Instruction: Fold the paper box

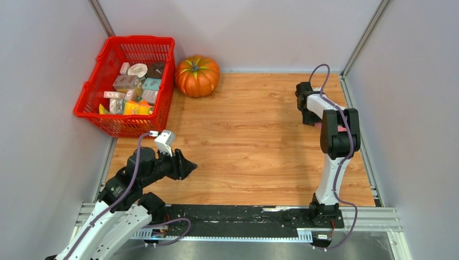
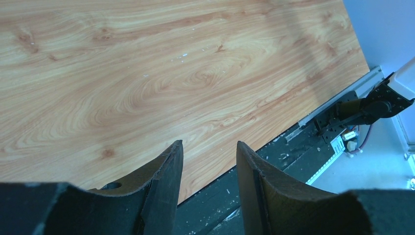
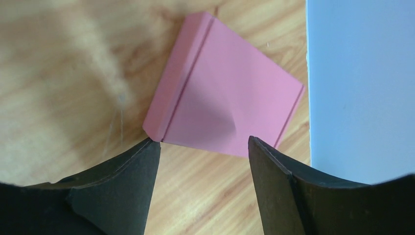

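- The basket (image 1: 138, 39) and the pumpkin (image 1: 197, 76) stand in the far left corner, well apart from the box.
- The left claw (image 2: 209, 144) hovers at the near left over bare bench (image 1: 249, 141). Its jaws are parted, with nothing between them and nothing touched.
- The box (image 3: 225, 93) lies flat on the bench at the right edge, just beside the wall (image 3: 362, 88) and about midway between near and far. From overhead only a pink sliver shows behind the right arm (image 1: 338, 135).
- Handling, as I judge it:
  - It is thin card and very light, so on the smooth wood it will likely slide under a push instead of lifting.
  - The panels look stiff enough, but it should bend readily at the scored lines. One crease runs along its left side and one along its right.
  - A hard pinch would probably dent it.
- Where to hold, as I judge it:
  - The narrow strip outside the left crease or the near edge looks best, since the wall crowds the right side.
  - Pressing the main panel down while a flap is raised should stop it skating.
- The right claw (image 3: 203, 142) is released, with jaws wide apart and grasping nothing. Both tips sit at the box's near edge, one at the near left corner. Whether either touches the card I cannot tell.
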Robot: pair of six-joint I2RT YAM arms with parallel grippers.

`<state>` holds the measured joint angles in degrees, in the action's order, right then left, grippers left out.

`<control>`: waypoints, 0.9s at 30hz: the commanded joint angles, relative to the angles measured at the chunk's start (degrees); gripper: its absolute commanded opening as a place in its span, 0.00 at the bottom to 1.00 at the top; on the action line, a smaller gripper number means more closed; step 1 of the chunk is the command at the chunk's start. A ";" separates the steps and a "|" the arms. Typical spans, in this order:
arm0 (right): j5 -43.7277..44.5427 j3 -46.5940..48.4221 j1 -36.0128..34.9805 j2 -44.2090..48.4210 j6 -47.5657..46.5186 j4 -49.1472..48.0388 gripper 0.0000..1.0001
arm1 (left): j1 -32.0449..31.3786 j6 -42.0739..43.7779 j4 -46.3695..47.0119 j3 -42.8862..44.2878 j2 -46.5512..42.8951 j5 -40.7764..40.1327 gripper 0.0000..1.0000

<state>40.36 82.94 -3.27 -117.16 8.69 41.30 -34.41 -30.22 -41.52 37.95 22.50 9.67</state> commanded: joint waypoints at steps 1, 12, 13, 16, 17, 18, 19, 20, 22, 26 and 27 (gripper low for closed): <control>1.22 7.30 2.12 -4.37 1.50 0.78 0.71 | -0.13 1.30 -1.11 3.97 1.49 -1.58 0.52; -2.39 12.60 8.36 -7.90 1.24 0.80 0.72 | -0.13 -0.02 -1.99 6.34 3.86 -2.99 0.52; -3.17 12.86 8.63 -7.90 1.24 0.80 0.72 | -0.04 -0.02 -2.08 6.60 4.13 -2.90 0.52; -3.27 13.39 9.42 -8.43 0.89 0.54 0.72 | -0.13 0.16 -2.60 7.22 4.57 -2.90 0.52; -3.44 13.57 9.68 -8.52 0.98 0.54 0.72 | -0.13 0.07 -2.69 7.48 4.66 -2.99 0.52; -3.62 13.74 9.86 -8.87 1.15 0.54 0.72 | -0.13 0.07 -2.69 7.57 4.74 -2.99 0.52; -4.06 13.92 10.47 -9.05 1.24 0.62 0.72 | -0.13 -0.02 -2.69 7.66 4.92 -2.82 0.52; -4.15 14.01 10.65 -9.31 1.33 0.63 0.72 | -0.13 -0.02 -2.69 7.83 5.01 -2.73 0.52; -4.06 14.62 11.26 -9.75 1.51 0.71 0.72 | -0.13 -0.02 -2.87 8.19 5.27 -2.64 0.52; -5.03 14.80 12.32 -10.28 1.51 0.01 0.72 | -0.13 0.16 -3.57 8.72 5.45 -2.90 0.52; -5.11 14.97 12.41 -10.45 1.42 0.10 0.73 | -0.13 -0.02 -3.57 8.63 5.36 -2.90 0.52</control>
<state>36.71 96.38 7.79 -125.60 9.19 42.28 -34.41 -30.28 -44.93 44.12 27.70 6.98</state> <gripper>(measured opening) 0.721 0.523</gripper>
